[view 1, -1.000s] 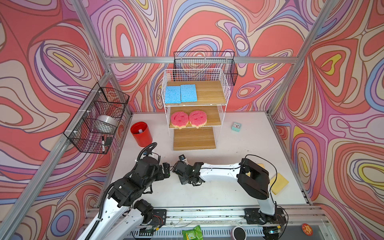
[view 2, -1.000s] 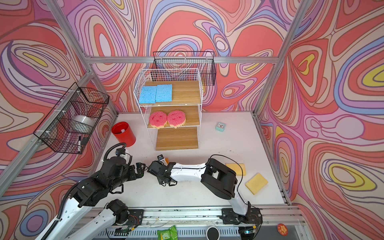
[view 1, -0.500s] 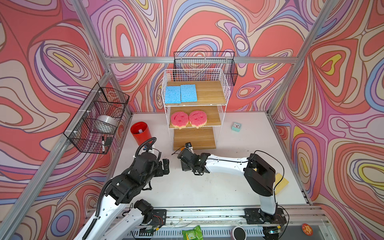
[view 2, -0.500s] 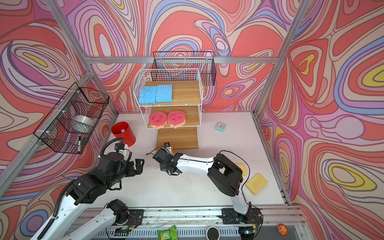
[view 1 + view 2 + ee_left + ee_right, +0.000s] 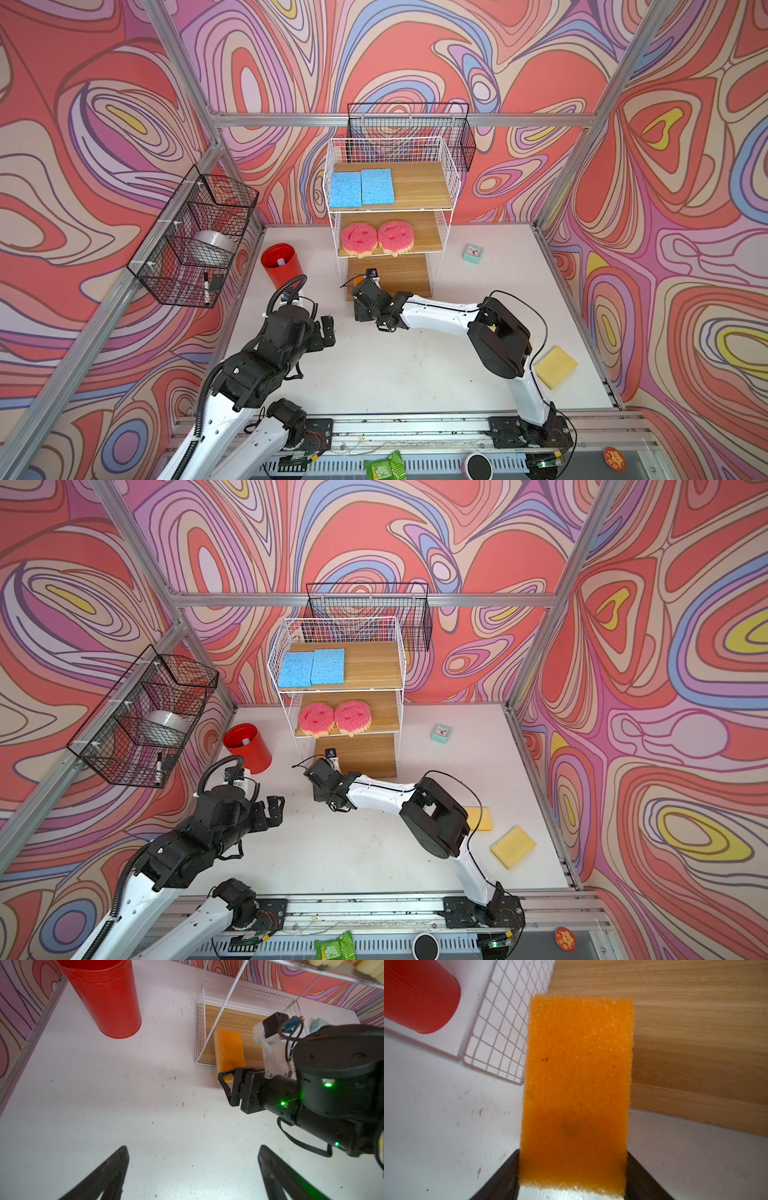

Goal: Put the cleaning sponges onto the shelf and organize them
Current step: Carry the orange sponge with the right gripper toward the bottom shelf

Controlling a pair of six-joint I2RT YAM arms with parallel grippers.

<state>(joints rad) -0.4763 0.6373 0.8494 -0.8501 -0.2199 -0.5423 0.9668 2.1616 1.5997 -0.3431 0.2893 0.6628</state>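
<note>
The shelf [image 5: 419, 183] stands at the back of the table. Two blue cleaning sponges [image 5: 361, 187] lie on its top board and two pink smiley ones [image 5: 376, 237] on the middle board. My right gripper [image 5: 358, 293] is shut on an orange sponge [image 5: 577, 1076] by its long sides. The sponge's far end is over the front left corner of the bottom board [image 5: 232, 1020]. My left gripper [image 5: 192, 1167] hangs open over bare table, left of the right one. A yellow sponge [image 5: 555, 366] lies at the table's right, and a second one [image 5: 481, 818] is half hidden behind the right arm.
A red cup [image 5: 282, 266] stands left of the shelf and a mint clock [image 5: 473, 253] to its right. Black wire baskets hang on the left wall [image 5: 195, 241] and behind the shelf [image 5: 409, 129]. A green packet [image 5: 384, 467] lies at the front rail.
My right gripper has carried the orange sponge from the middle of the table back to the shelf's bottom board. The left gripper has barely moved.
</note>
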